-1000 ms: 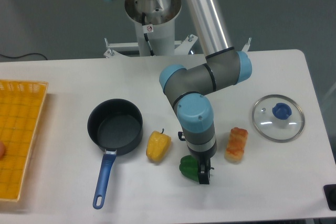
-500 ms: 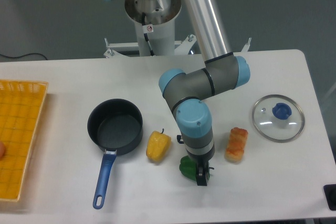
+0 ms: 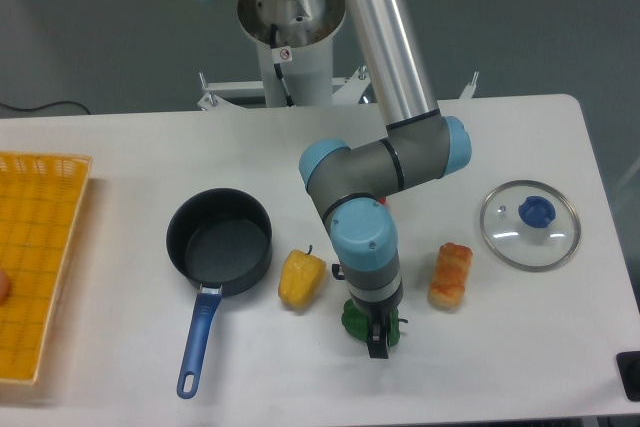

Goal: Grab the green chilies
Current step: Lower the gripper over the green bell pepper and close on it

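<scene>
The green chilies (image 3: pixel 353 323) are one dark-green bell pepper lying near the table's front edge, mostly covered from above by my arm's wrist. My gripper (image 3: pixel 376 340) points straight down right over the pepper, with a dark finger showing at its front side. Green shows on both sides of that finger. The wrist hides the jaws, so whether they have closed on the pepper does not show.
A yellow bell pepper (image 3: pixel 300 278) lies just left of the green one. An orange-and-cream food piece (image 3: pixel 450 275) sits to the right. A black pot with a blue handle (image 3: pixel 219 244) stands further left, a glass lid (image 3: pixel 529 224) at the right, a yellow basket (image 3: pixel 35 262) at the far left.
The arm has shifted slightly left and toward the front, bringing the gripper from the pepper's right side to directly over it. The pepper is about as visible as before.
</scene>
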`<state>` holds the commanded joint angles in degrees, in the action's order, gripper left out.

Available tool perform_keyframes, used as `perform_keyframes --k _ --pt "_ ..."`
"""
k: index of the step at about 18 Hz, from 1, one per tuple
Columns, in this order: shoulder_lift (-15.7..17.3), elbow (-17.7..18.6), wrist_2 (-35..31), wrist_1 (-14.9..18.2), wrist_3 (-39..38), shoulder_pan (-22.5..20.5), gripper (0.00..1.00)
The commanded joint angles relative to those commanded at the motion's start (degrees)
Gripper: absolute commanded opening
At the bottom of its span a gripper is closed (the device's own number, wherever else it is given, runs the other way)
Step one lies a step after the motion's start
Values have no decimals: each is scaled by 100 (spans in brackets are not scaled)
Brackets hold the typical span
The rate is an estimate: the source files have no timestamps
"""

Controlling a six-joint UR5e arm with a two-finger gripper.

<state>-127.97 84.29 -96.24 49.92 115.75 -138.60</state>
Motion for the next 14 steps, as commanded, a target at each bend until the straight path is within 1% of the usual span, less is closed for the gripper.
perform_keyframes --k 4,5,6,9,11,14 --pt "0 9 -9 0 -131 0 80" --pt "9 9 -9 0 -193 0 74" --pt "0 9 -9 0 -237 9 70" --pt "9 17 -9 9 -281 0 70" --pt "35 9 0 9 -517 0 70" --pt "114 9 0 18 -641 -9 70"
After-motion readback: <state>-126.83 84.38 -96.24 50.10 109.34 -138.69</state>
